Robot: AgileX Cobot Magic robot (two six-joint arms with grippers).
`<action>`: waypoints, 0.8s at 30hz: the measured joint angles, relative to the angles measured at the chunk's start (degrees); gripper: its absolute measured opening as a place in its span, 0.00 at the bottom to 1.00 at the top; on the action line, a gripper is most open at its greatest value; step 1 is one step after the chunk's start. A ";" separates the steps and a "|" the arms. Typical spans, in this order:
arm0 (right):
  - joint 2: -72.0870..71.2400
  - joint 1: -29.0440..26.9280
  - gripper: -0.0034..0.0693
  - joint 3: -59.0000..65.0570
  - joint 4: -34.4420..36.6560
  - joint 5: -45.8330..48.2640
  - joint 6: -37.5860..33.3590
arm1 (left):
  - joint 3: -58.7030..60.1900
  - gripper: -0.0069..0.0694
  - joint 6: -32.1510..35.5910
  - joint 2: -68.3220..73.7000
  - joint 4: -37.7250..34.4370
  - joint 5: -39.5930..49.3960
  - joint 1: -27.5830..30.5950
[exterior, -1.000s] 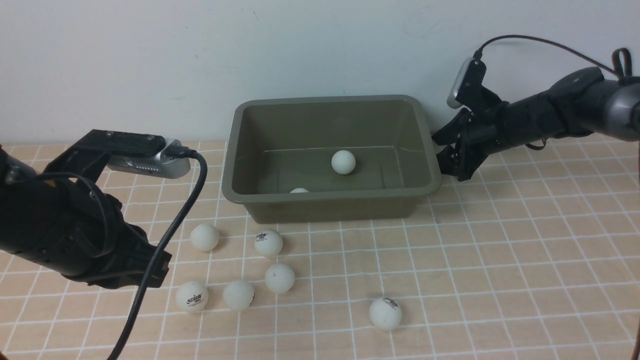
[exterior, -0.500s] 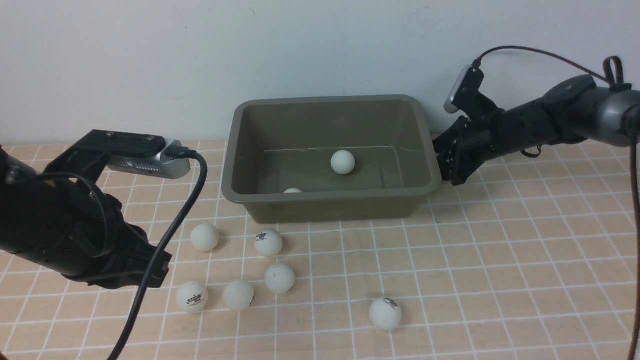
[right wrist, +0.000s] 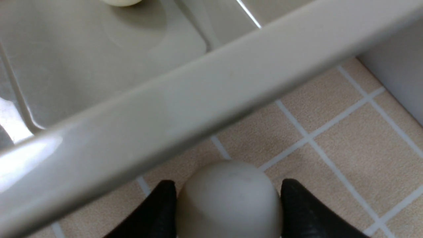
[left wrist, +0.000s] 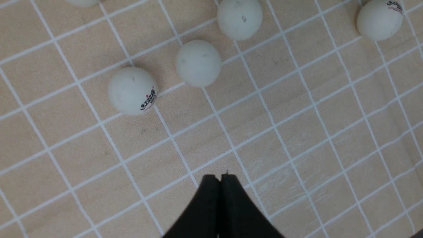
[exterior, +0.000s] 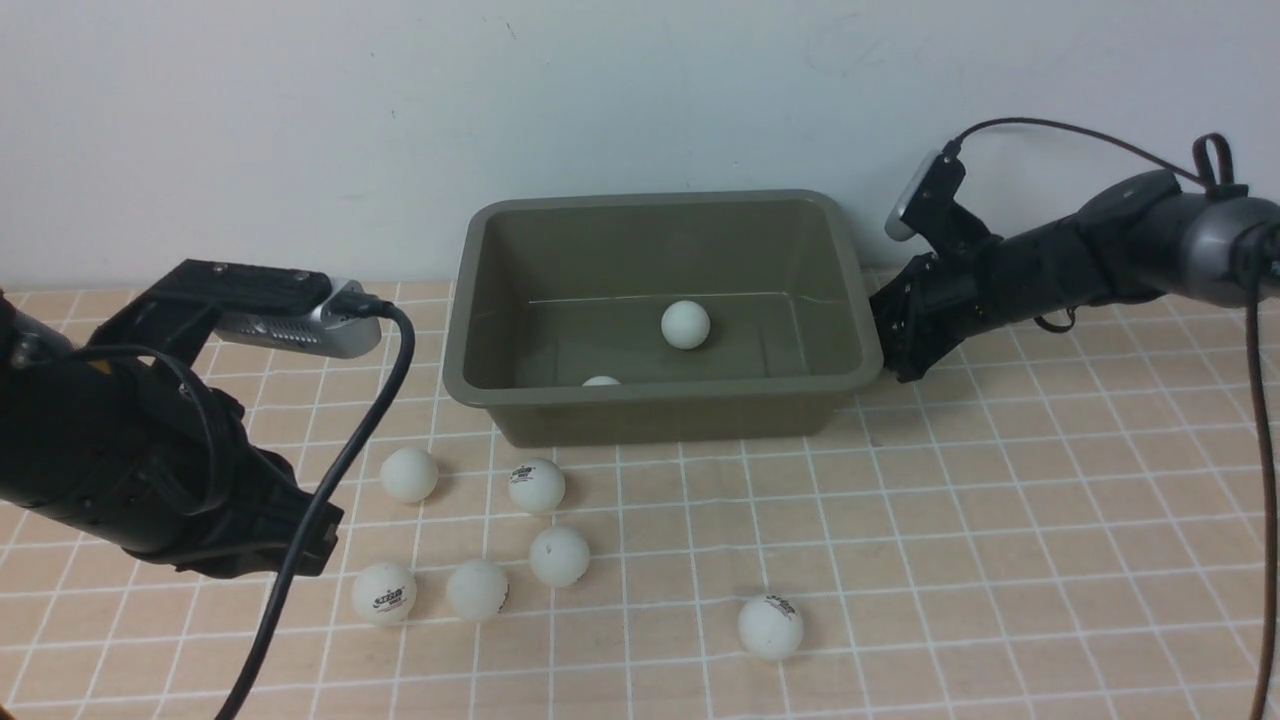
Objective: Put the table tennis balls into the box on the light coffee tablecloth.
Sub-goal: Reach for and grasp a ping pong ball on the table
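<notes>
**Fig. Ball grasped beside the box**

We see the right gripper (right wrist: pixel 228 190) pinching one table tennis ball (right wrist: pixel 229 201) between its fingertips, with the tablecloth (right wrist: pixel 347 132) beneath. Just ahead runs the rim of the box (right wrist: pixel 185 99), and two boxed balls (exterior: pixel 686 325) lie beyond it. The left gripper (left wrist: pixel 219 180) is closed and empty. Loose balls (left wrist: pixel 198 62) lie ahead of it.

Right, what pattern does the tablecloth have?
The tablecloth is peach-beige with thin white grid lines, clearest in the left wrist view.
</notes>
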 joint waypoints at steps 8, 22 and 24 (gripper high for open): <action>-1.38 -2.66 0.55 -0.07 -2.06 1.93 6.56 | 0.00 0.00 0.04 0.00 0.05 0.00 0.00; -7.82 -3.69 0.55 -7.07 -8.42 19.48 17.96 | 0.00 0.00 0.04 0.00 0.05 0.00 0.00; -8.12 -0.45 0.55 -8.32 -8.59 19.75 19.59 | 0.00 0.00 0.04 0.00 0.05 0.00 0.00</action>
